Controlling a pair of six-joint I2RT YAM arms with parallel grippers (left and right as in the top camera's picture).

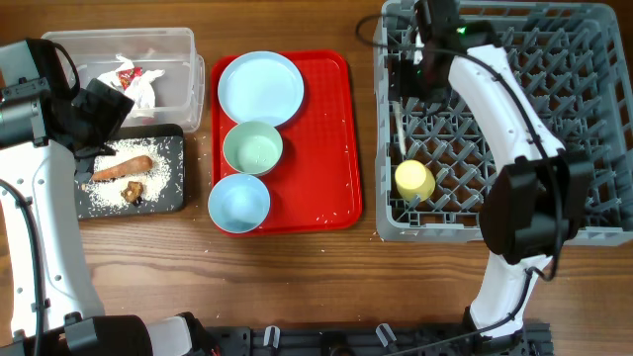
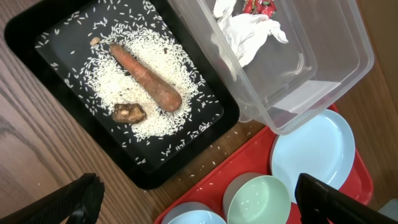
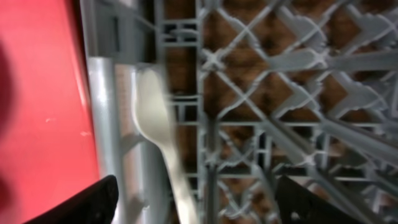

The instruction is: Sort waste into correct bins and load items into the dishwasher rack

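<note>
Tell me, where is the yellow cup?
In the overhead view, the yellow cup lies inside the grey rack on the right, near its left edge, beside the white spoon.

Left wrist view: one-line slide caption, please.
Left gripper open; black tray holds rice and carrot, clear tub the napkin.

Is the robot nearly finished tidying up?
Halfway. Done: napkin in the clear tub, carrot and rice in the black tray, yellow cup and white spoon in the rack. In hand: nothing; left gripper and right gripper open. Left: plate, green bowl and blue bowl on the red tray.
</note>
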